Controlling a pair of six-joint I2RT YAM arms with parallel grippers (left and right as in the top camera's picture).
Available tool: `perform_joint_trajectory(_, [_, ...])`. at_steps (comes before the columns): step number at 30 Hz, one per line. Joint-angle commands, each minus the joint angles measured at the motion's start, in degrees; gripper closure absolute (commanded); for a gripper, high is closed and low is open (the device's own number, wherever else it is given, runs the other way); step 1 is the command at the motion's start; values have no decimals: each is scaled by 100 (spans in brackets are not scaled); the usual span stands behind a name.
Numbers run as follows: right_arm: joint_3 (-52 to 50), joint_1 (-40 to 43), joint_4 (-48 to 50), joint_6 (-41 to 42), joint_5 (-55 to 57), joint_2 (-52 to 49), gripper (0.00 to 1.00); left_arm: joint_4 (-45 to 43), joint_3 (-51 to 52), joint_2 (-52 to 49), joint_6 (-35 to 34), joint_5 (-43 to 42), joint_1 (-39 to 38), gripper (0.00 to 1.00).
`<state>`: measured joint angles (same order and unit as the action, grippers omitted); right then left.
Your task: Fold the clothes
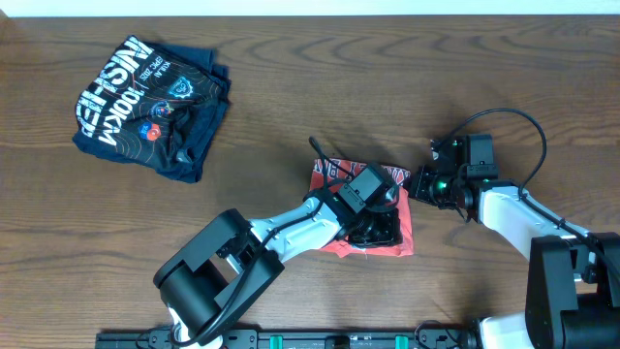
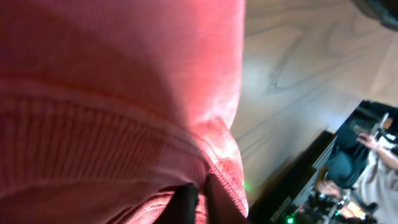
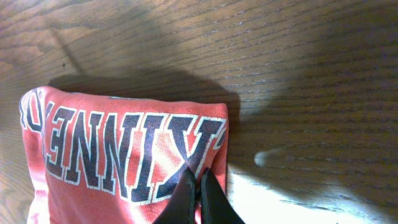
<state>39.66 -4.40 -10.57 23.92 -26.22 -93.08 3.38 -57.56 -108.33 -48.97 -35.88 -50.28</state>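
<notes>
Overhead view, dark wood-grain worktop (image 1: pixel 291 78), orange-red T-shirt (image 1: pixel 329 176) bunched near centre front, left jaws clenched on its fabric, right jaws clenched at its right edge, navy folded shirt (image 1: pixel 150 92) back left, person (image 2: pixel 354 162) beyond worktop edge in left wrist view only

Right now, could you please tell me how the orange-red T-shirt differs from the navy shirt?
The orange-red T-shirt lies mid-table, pinched by the left gripper and right gripper. The navy shirt sits far left, untouched. The T-shirt's lettering is dark, the navy shirt's white. Both are folded.
</notes>
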Motion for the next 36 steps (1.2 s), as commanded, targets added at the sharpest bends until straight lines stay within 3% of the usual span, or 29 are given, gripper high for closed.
perform_joint_trajectory(1, [2,81,-22,50,-35,-57,99,-2,11,-66,-4,-275,7,94])
perform_joint_trajectory(19, [2,573,468,46,-85,-57,99,9,11,-52,-44,-400,13,94])
perform_joint_trajectory(20, [2,573,428,46,-127,-57,99,-37,11,-52,-46,-402,13,91])
perform_joint_trajectory(21, [2,566,376,46,-146,-57,99,-103,11,-52,-48,-402,13,79])
perform_joint_trajectory(25, [2,562,245,46,-144,-57,99,-468,11,-52,-92,-400,11,58])
perform_joint_trajectory(36, [2,551,223,66,-278,-57,99,-756,11,-529,-695,-219,7,55])
